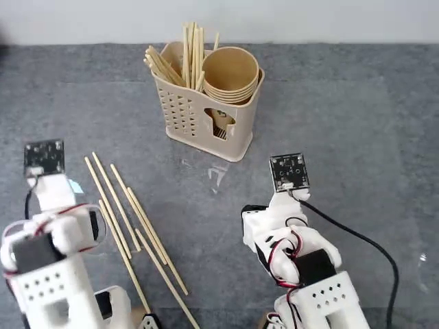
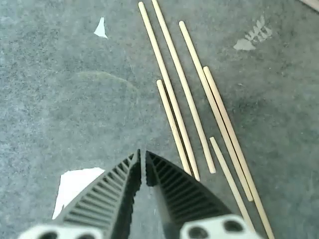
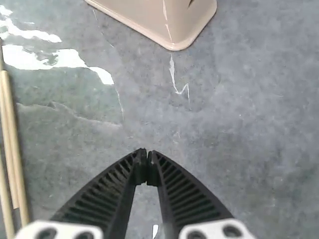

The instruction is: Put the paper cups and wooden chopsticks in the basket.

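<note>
Stacked paper cups (image 1: 230, 74) and a bundle of chopsticks (image 1: 180, 60) are seated in the basket (image 1: 188, 113), far centre of the desk (image 1: 357, 123). Several loose chopsticks (image 1: 130, 212) are laid flat near-left, beside the left hand (image 2: 142, 155). Left hand and right hand (image 3: 147, 153) are both closed, nothing gripped.

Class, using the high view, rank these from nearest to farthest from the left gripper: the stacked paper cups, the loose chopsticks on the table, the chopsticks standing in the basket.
1. Loose chopsticks, on the table beside the left gripper.
2. Standing chopsticks, in the basket, nearer compartment.
3. Paper cups, in the farther compartment.
</note>
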Controlling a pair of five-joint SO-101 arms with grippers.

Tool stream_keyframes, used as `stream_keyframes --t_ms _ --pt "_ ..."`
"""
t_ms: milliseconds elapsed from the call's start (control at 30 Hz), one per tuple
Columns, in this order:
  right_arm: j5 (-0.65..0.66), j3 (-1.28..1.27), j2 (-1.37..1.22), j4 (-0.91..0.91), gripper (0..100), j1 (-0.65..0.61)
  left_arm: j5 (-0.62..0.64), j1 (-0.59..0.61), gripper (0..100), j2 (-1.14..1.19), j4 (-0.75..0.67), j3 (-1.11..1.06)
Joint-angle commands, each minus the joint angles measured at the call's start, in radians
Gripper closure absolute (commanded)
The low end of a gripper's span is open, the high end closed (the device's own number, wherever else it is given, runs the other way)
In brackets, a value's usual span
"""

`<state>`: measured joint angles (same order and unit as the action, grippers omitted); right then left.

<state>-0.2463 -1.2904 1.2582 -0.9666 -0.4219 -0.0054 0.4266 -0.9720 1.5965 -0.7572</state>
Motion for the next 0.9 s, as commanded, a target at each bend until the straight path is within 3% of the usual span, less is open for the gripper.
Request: stream_keyframes --t_ms 0,300,533,867 --pt "0.011 -0.043 0.016 0.096 99.0 -0.001 -0.005 -0.006 98 0.135 -0.057 0.097" --pt "0.011 -0.072 0.016 0.125 99.0 -0.002 -0.005 -0.008 97 0.496 -0.262 0.124" --pt "0.011 -0.072 0.016 0.12 99.0 -0.002 0.055 -0.009 76 0.658 -0.356 0.124" --pt "0.011 -0.075 0.016 0.12 99.0 -0.002 0.106 -0.06 75 0.881 -0.457 0.124"
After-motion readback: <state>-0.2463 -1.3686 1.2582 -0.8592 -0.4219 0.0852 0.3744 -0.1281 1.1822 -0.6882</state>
